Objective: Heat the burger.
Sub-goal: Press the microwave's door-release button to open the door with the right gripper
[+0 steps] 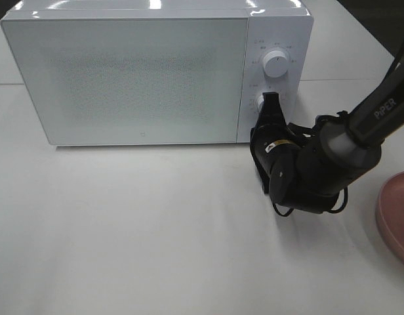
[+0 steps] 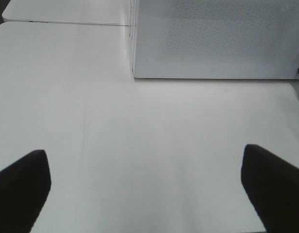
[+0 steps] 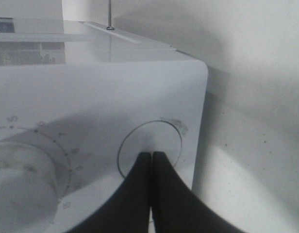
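The right gripper (image 1: 271, 98) is clenched, fingers pressed together and holding nothing. Its tips sit at the lower control (image 3: 140, 138) of the microwave (image 1: 143, 79) and appear to touch it, though the close view is blurred. The upper dial (image 1: 277, 64) is just above the tips. A plate (image 1: 399, 210) lies to the right of the wrist. The left gripper (image 2: 145, 170) is spread wide over the bare table (image 2: 140, 121), with the microwave ahead of it. The door (image 1: 123, 79) is shut, and the burger's location cannot be told.
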`<state>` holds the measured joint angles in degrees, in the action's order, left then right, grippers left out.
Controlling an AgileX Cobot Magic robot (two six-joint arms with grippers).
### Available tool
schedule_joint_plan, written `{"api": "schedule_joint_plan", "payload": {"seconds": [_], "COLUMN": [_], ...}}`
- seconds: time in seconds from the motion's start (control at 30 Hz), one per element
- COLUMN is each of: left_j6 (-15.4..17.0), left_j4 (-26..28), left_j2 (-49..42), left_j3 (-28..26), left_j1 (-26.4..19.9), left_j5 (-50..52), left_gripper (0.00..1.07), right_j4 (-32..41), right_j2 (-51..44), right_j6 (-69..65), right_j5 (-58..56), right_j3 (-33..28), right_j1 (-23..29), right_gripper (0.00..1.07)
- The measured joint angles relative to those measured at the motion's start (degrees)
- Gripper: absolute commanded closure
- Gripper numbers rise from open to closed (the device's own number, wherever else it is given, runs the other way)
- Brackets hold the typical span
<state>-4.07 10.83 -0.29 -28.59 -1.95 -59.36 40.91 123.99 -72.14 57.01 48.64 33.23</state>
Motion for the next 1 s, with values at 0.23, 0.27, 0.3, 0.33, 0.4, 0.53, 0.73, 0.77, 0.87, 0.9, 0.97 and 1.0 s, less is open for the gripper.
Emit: {"api": "schedule_joint_plan", "payload": {"seconds": [0.23,0.27,0.3,0.33,0.4,0.53,0.73,0.77,0.87,0.9,0.97,1.0], "left_j6": [0.00,0.00,0.00,0.00,0.00,0.00,0.00,0.00,0.00,0.00,0.00,0.00], "left_j4": [0.00,0.00,0.00,0.00,0.00,0.00,0.00,0.00,0.00,0.00,0.00,0.00], "left_j2": [0.00,0.00,0.00,0.00,0.00,0.00,0.00,0.00,0.00,0.00,0.00,0.00], "left_j3": [0.00,0.00,0.00,0.00,0.00,0.00,0.00,0.00,0.00,0.00,0.00,0.00], "left_j1": [0.00,0.00,0.00,0.00,0.00,0.00,0.00,0.00,0.00,0.00,0.00,0.00], "left_j5": [0.00,0.00,0.00,0.00,0.00,0.00,0.00,0.00,0.00,0.00,0.00,0.00], "left_gripper": [0.07,0.07,0.07,0.07,0.07,0.07,0.07,0.07,0.07,0.07,0.07,0.07], "right_j4": [1.43,1.55,1.78,1.78,2.41,3.09,4.24,4.24,5.44,6.42,7.28,7.28], "right_j2": [0.17,0.23,0.63,0.63,1.03,1.20,1.49,1.49,1.89,2.18,2.64,2.64], "right_j6": [0.46,0.46,0.63,0.63,1.03,1.49,2.58,2.58,3.61,4.41,4.98,4.98], "right_j5": [0.34,0.29,0.29,0.29,0.29,0.29,0.46,0.46,0.11,-0.34,-0.46,-0.46], "right_j3": [0.00,0.17,0.74,0.74,1.43,1.83,2.81,2.81,3.84,4.70,5.67,5.67], "right_j1": [0.00,0.00,0.00,0.00,0.00,0.00,0.11,0.11,0.11,0.06,-0.17,-0.17], "right_gripper": [1.07,1.07,1.07,1.07,1.07,1.07,1.07,1.07,1.07,1.07,1.07,1.07]}}
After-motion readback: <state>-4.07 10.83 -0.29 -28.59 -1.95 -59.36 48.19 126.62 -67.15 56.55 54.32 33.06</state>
